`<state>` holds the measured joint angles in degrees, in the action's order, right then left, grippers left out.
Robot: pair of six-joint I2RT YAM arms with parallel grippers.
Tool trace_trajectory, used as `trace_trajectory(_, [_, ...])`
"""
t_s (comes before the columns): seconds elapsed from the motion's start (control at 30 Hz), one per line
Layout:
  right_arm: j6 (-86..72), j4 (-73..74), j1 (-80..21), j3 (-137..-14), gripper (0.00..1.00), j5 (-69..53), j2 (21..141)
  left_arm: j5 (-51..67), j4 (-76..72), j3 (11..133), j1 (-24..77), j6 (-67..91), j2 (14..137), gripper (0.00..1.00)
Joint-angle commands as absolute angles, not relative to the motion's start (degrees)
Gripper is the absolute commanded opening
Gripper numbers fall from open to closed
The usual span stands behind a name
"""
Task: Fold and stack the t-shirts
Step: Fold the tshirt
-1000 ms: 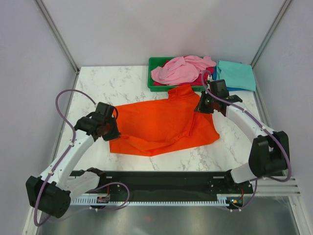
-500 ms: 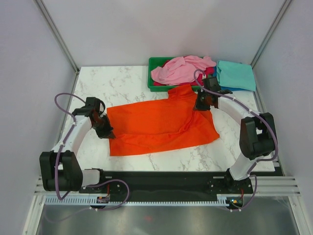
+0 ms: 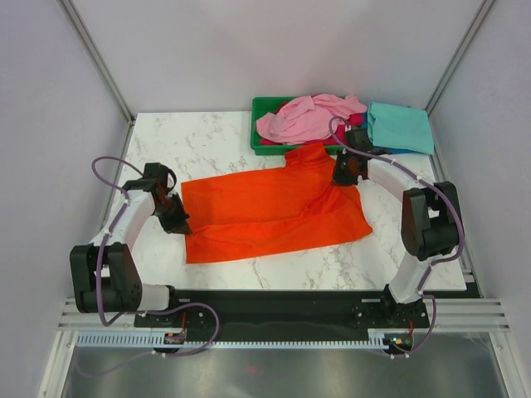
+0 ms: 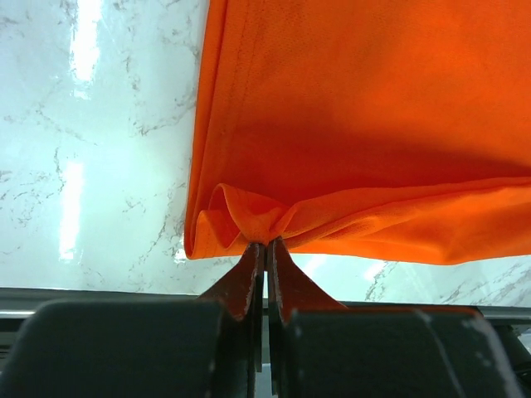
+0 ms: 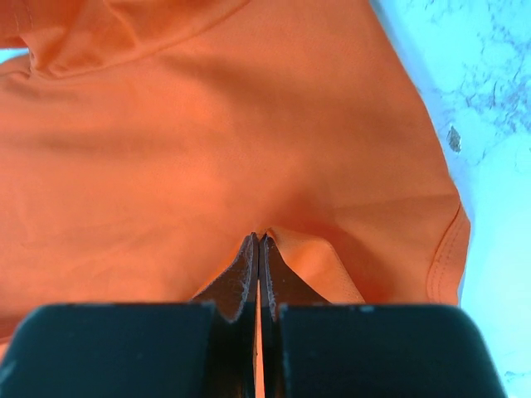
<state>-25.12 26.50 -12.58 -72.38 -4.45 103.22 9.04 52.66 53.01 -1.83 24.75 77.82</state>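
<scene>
A bright orange t-shirt (image 3: 270,210) lies spread across the middle of the marble table (image 3: 207,145). My left gripper (image 3: 176,218) is shut on the shirt's left edge, where the cloth bunches at my fingertips (image 4: 265,243). My right gripper (image 3: 343,177) is shut on a pinch of the orange t-shirt (image 5: 207,149) near its upper right part; the tips (image 5: 259,238) meet in a small raised fold. A light pink t-shirt (image 3: 303,118) is heaped in the green tray (image 3: 262,124), with magenta cloth (image 3: 355,120) showing under it. A teal t-shirt (image 3: 400,126) lies folded at the back right.
The green tray stands at the back centre, just beyond the orange shirt's top. Metal frame posts (image 3: 98,58) rise at the back corners. The table's near edge meets a black rail (image 3: 265,303) where both arm bases are bolted.
The left arm has moved down and slightly left, still holding the shirt's left edge. The right gripper has moved down with its pinch of cloth.
</scene>
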Motion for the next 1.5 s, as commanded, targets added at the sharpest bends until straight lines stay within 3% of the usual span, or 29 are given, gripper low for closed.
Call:
trace_trajectory(0.0, [-24.9,25.0,-12.2,-75.3,0.0,-2.9,105.2,8.2,52.6,55.0,-2.5,22.3,80.0,0.02])
trace_trajectory(0.47, [-25.3,25.0,-11.7,-76.7,0.12,-1.5,109.3,2.4,54.7,56.9,-2.6,22.9,82.7,0.02])
trace_trajectory(0.6, [-25.3,25.2,-10.9,-77.7,0.23,-1.4,109.5,1.7,54.8,57.0,-2.7,22.7,83.9,0.02])
trace_trajectory(0.63, [-25.4,25.5,-10.6,-78.1,0.31,-1.7,109.4,1.3,54.8,57.2,-2.6,22.6,84.1,0.03])
trace_trajectory(0.67, [-25.5,26.0,-10.4,-79.0,0.31,-1.8,109.3,1.1,54.8,57.4,-2.7,22.5,84.5,0.31])
trace_trajectory(0.73, [-25.8,26.5,-10.2,-79.7,0.35,-1.1,108.8,1.4,54.0,58.2,-2.7,22.2,84.7,0.7])
trace_trajectory(0.77, [-25.8,27.2,-10.1,-80.2,0.36,-1.0,108.5,1.6,53.2,58.4,-2.7,21.8,85.0,0.99])
trace_trajectory(0.93, [-25.7,28.5,-10.1,-80.9,0.45,-0.4,104.6,-3.7,53.3,62.7,-2.6,22.5,80.4,1.0])
trace_trajectory(1.03, [-25.1,28.4,-10.2,-80.8,0.57,-0.7,101.4,-5.4,52.4,64.2,-2.7,21.1,75.1,1.0])
trace_trajectory(1.13, [-23.4,24.9,-10.2,-80.7,0.62,-6.3,100.6,-3.8,48.4,61.1,-2.5,19.8,69.3,1.0])
trace_trajectory(1.27, [-22.9,19.9,-10.8,-83.3,0.65,-8.7,105.1,-0.3,41.1,52.6,-2.2,18.8,63.1,1.0])
trace_trajectory(1.47, [-23.1,19.9,-11.6,-92.4,0.65,-7.9,112.8,3.3,40.7,52.6,-0.8,18.5,62.0,1.0])
